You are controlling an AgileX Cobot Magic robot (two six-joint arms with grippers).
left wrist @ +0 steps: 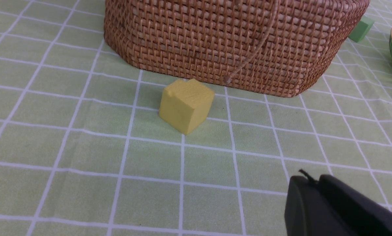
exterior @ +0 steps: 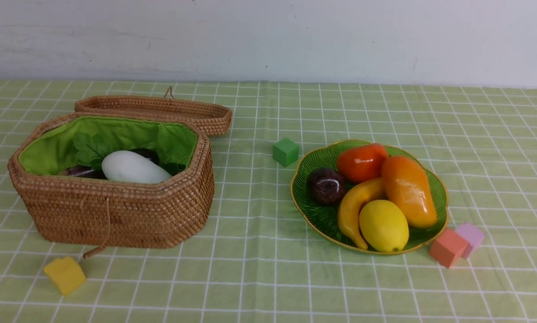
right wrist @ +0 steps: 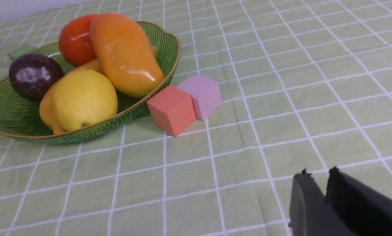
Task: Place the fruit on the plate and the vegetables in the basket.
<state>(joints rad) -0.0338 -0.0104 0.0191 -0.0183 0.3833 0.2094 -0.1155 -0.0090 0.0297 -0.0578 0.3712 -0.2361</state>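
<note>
The plate on the desk carries the banana, persimmon, mangosteen, lemon and mango. The open basket holds the white radish, with a dark vegetable partly hidden beside it. The left gripper has its jaws pressed together and empty; the right gripper shows jaws only narrowly parted, holding nothing.

A green checked tablecloth meets a plain white wall.
</note>
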